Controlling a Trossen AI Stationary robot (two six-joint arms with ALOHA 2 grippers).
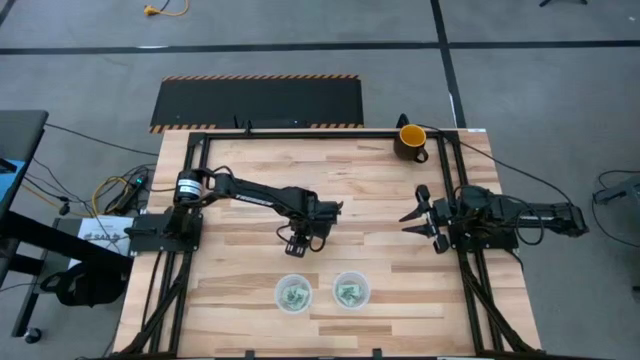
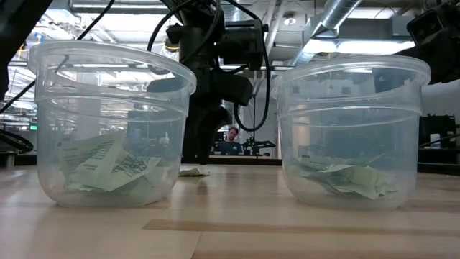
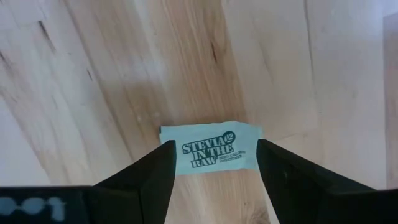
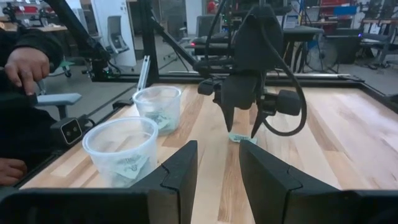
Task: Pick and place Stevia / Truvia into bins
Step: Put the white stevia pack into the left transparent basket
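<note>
Clear cups [image 1: 293, 293] [image 1: 351, 291] number two; left tool [image 1: 299, 243] spread over one Stevia packet [image 3: 211, 147]; right tool [image 1: 421, 215] parted, empty.

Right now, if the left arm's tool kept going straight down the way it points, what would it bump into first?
Probably the Stevia packet. The left tool points down at the table, open, with the packet lying flat between its fingers. How much gap is left above it is unclear.

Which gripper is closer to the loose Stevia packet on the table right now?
Left. The left gripper hangs directly over the Stevia packet, open fingers straddling it. The right gripper waits off at the table's right side, well away from it.
</note>
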